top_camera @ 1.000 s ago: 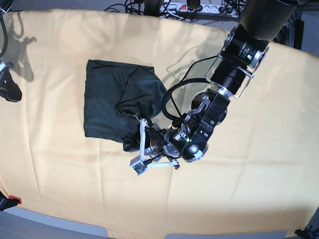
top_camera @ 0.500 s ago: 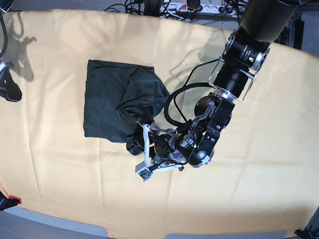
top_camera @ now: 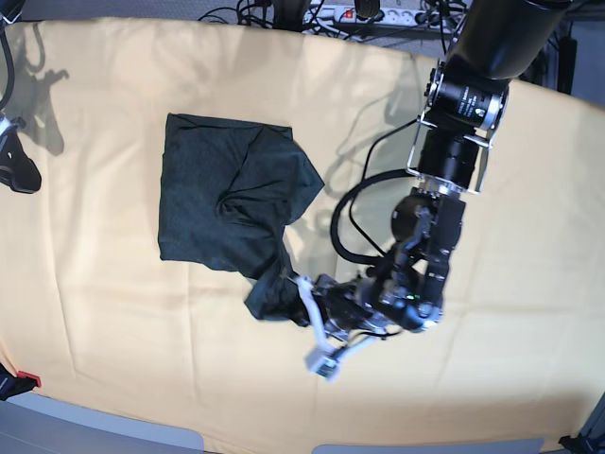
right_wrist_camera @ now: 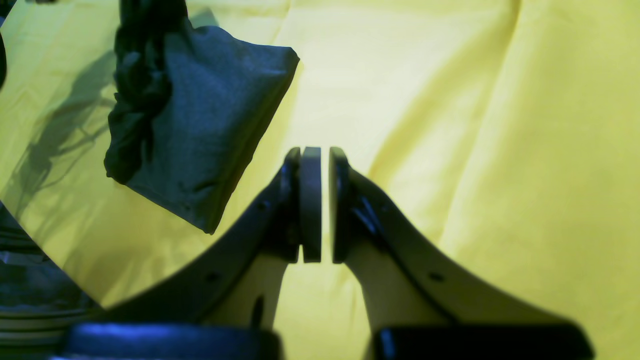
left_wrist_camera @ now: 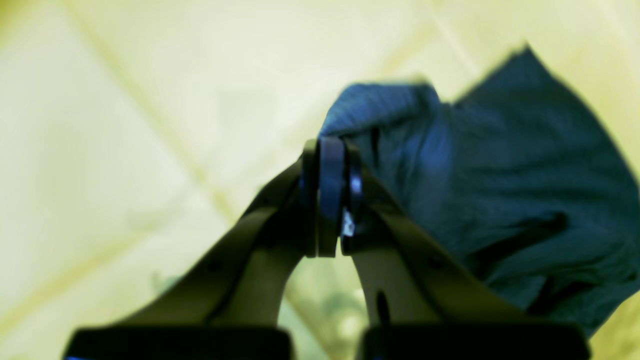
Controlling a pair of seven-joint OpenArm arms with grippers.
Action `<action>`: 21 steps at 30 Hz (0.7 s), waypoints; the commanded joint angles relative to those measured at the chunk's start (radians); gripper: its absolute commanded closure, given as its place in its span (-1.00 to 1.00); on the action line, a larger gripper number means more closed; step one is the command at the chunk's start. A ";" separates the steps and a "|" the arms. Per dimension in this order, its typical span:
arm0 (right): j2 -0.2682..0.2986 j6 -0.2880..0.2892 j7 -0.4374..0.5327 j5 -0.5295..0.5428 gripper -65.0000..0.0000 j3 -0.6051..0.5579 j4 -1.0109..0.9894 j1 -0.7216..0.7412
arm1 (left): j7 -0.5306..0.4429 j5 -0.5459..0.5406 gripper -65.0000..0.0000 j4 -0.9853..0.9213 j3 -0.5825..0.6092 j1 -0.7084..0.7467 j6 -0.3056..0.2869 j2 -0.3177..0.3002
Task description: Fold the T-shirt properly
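Observation:
The T-shirt lies partly folded, dark and bunched, left of the middle of the table. Its front right corner is drawn out toward the table's front edge. My left gripper is shut on that corner. In the left wrist view the pads are pressed together, and the dark fabric runs from their tips off to the right. My right gripper hovers over bare cloth with its pads almost touching and nothing between them. From there the shirt lies at the upper left.
A pale yellow-orange cloth covers the table. A power strip and cables lie along the back edge. A small red object sits at the front left corner. The right arm is at the left edge.
My left gripper has moved toward the front and right, dragging the shirt's front corner out with it. The right arm has not moved.

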 commanded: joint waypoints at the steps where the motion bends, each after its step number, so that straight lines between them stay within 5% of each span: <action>1: 0.023 0.001 0.022 0.025 0.81 0.007 0.015 0.005 | -0.012 -0.025 1.00 0.015 -0.040 -0.026 -0.012 0.003; 7: 0.023 0.001 0.022 0.025 0.81 0.007 0.015 0.005 | 0.010 -0.058 1.00 0.014 -0.206 0.006 -0.074 0.003; 13: 0.023 0.001 0.022 0.025 0.81 0.007 0.015 0.005 | 0.016 -0.110 1.00 0.014 -0.233 0.068 -0.129 0.003; 14: 0.023 0.001 0.022 0.025 0.81 0.007 0.015 0.005 | 0.014 -0.111 0.90 0.014 -0.233 0.078 -0.133 0.002; 18: 0.023 0.001 0.022 0.025 0.81 0.007 0.015 0.005 | 0.019 -0.131 -0.14 0.015 -0.233 0.084 -0.136 -0.005; 21: 0.023 0.001 0.022 0.025 0.81 0.007 0.015 0.005 | 0.083 -0.246 -0.33 0.015 -0.233 0.071 -0.196 -0.016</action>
